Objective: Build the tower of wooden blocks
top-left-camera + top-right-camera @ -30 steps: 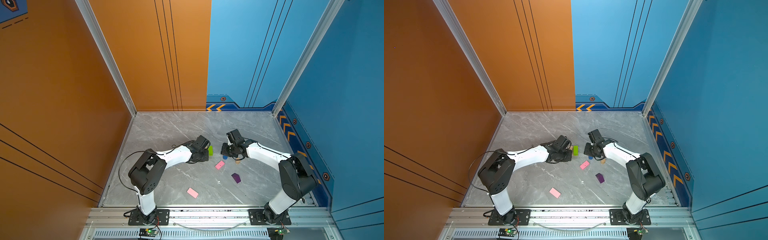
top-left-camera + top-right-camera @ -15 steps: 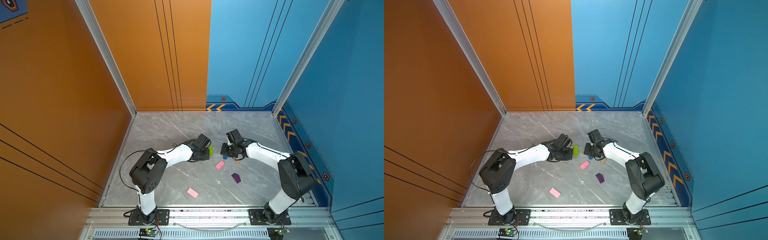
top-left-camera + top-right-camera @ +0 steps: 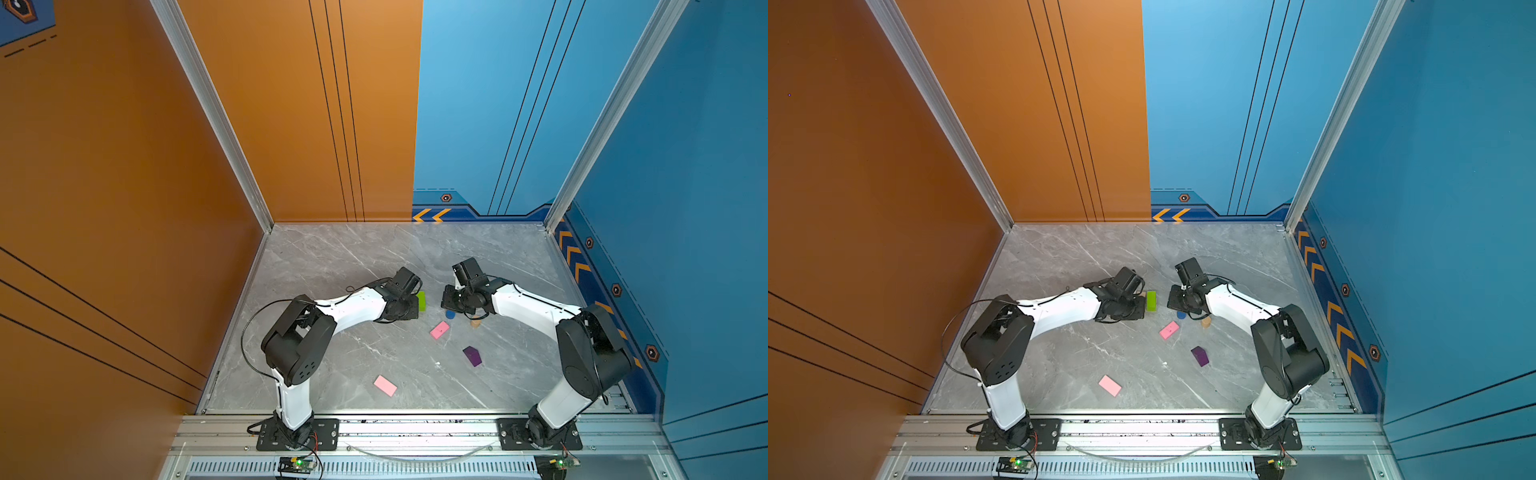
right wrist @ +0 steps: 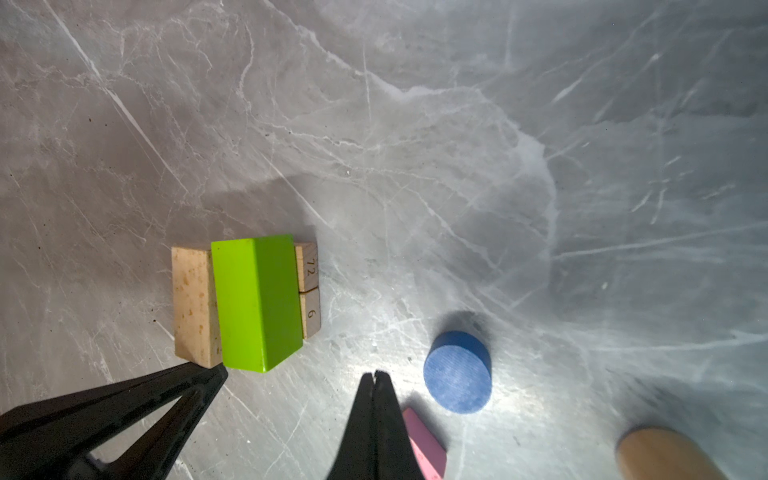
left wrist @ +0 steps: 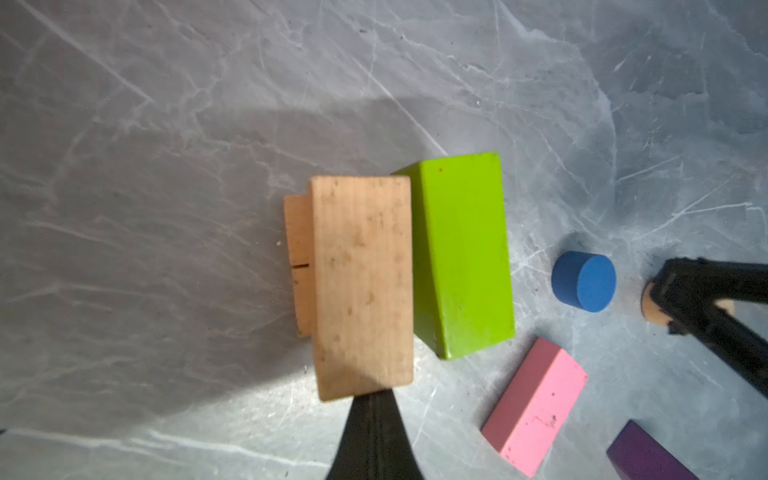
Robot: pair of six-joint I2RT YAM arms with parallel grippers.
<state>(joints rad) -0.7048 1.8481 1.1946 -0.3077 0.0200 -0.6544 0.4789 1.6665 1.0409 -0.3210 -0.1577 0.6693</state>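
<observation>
White-shelled with black joints, the left arm (image 3: 353, 307) rose from the front rail, folded at a high elbow and reached forward and inward, wrist tipped down at the marble-patterned floor (image 3: 332, 266). The left gripper (image 5: 372, 395) was pinched shut on nothing, its tip at the near end of the tan bar (image 5: 361, 286), apparently touching it. Directly ahead of that tip the wood block tower (image 3: 1151, 301) was barely begun: the tan bar and the lime-green bar (image 5: 465, 253) lay side by side, touching, across two small numbered tan blocks (image 4: 309, 286). Opposite, the right gripper (image 4: 375, 374) hung low, fingers pressed together and empty. The blue cylinder (image 4: 457, 372) stood just beside its tip, a pink slab (image 4: 424, 449) lay partly under its fingers, and the tan cylinder (image 4: 665, 453) sat farther out. Nearer the rail than either gripper lay the purple peaked block (image 3: 472, 355) and a second pink slab (image 3: 385, 385). The right arm (image 3: 532, 307) mirrored the left, elbow high, forearm angled inward.
</observation>
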